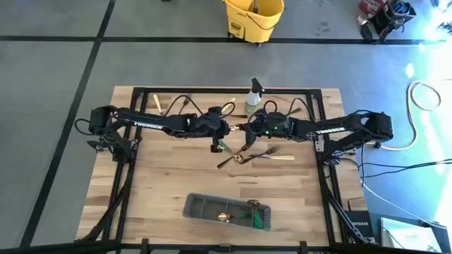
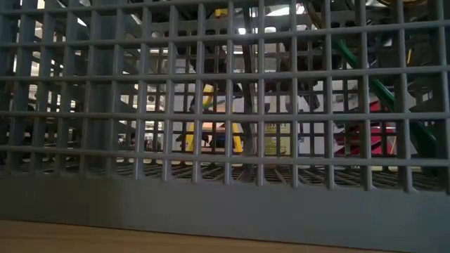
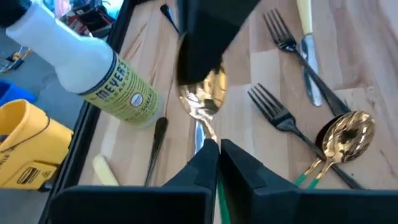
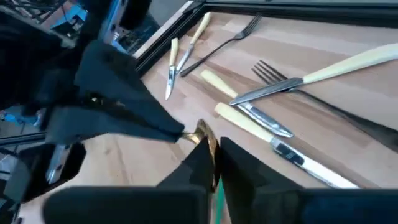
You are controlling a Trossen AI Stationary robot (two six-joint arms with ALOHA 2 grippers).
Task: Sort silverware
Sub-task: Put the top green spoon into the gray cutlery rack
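Note:
A shiny gold spoon (image 3: pixel 204 98) hangs above the middle of the table between my two grippers, which meet tip to tip. My left gripper (image 1: pixel 229 131) comes from the table's left and is shut on it; my right gripper (image 1: pixel 246 130) comes from the right and is shut on its other end. A green handle end (image 1: pixel 219 144) sticks out below the left gripper. More silverware lies flat on the wood: a gold spoon (image 3: pixel 346 133), dark forks (image 3: pixel 277 114) and cream-handled knives (image 4: pixel 250 114). The low view looks through the caddy's mesh (image 2: pixel 225 105). My left gripper pinches the spoon's thin neck (image 3: pixel 203 133) just below the bowl between its two fingers, coming level from the table's left and lying along the spoon. The spoon is lifted clear of the table. My right gripper pinches the bowl's far end (image 4: pixel 206 138) between its fingertips, coming level from the table's right. From the left wrist, its dark fingers (image 3: pixel 198 50) cover the bowl's top. The left gripper's tips (image 4: pixel 178 133) stand right against it.
A white spray bottle (image 1: pixel 253 96) stands just beyond the grippers at the far edge. The grey wire-mesh caddy (image 1: pixel 227 210) sits near the front edge with a few pieces in it. A black frame (image 1: pixel 212 90) borders the table. Bare wood lies at the near left.

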